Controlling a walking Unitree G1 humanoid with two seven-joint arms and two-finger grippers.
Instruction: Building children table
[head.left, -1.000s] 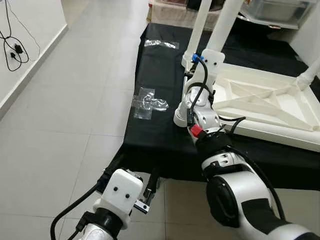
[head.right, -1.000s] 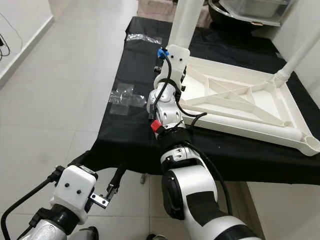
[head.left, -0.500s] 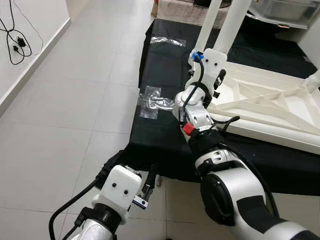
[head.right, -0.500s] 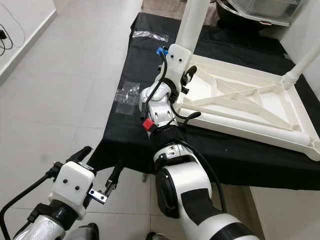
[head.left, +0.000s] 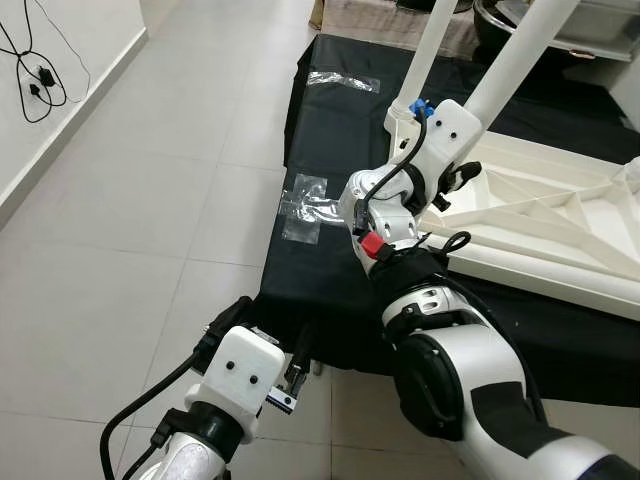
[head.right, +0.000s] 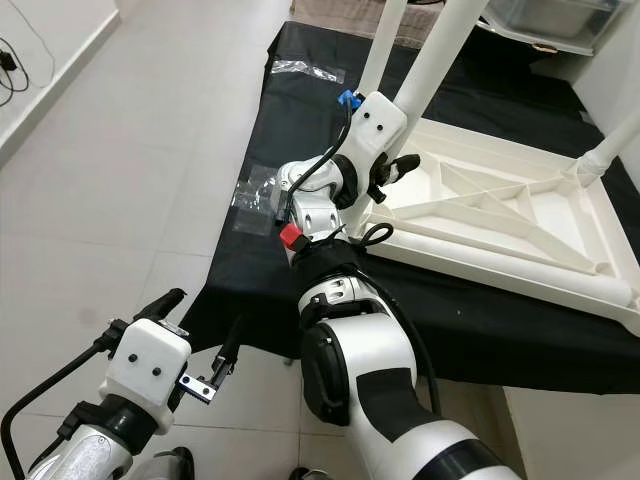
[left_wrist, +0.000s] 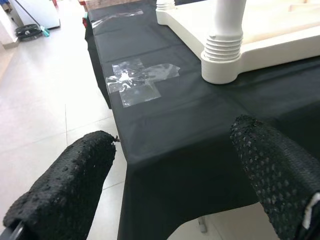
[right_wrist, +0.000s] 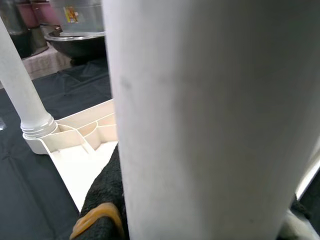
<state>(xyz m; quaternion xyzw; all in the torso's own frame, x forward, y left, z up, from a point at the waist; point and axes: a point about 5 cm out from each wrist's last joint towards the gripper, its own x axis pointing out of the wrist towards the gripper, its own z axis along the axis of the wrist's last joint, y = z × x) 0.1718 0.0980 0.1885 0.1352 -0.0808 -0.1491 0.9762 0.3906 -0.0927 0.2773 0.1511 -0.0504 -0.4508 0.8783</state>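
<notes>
Lower left of the head views: the left gripper (head.right: 196, 343) hangs released, its two black fingers (left_wrist: 65, 187) spread wide and holding nothing, just in front of the near edge of the black-covered bench (head.left: 320, 290), above the pale tiled floor (head.left: 110, 240). On the black cover, left of centre, lies a cross of clear plastic tape (head.left: 305, 205); another strip of clear tape (head.left: 343, 80) lies toward the far edge, in the upper middle of the frame. At centre, the right arm reaches forward over the bench, and the right gripper (head.right: 395, 170) is clenched around a white table leg (head.right: 440, 55) that rises slantwise to the upper edge of the frame; in the right wrist view this leg stands directly against a black finger (right_wrist: 102, 200). The leg belongs to the white children's table (head.left: 540, 225), which lies upside down on the bench at centre right, its ribbed underside facing up. A further white leg (head.left: 432, 45) stands upright in a threaded socket at the table's far left corner, just beside the grasped one. At the upper right, beyond the bench, a metal basin (head.right: 540, 15) is partly in view.
</notes>
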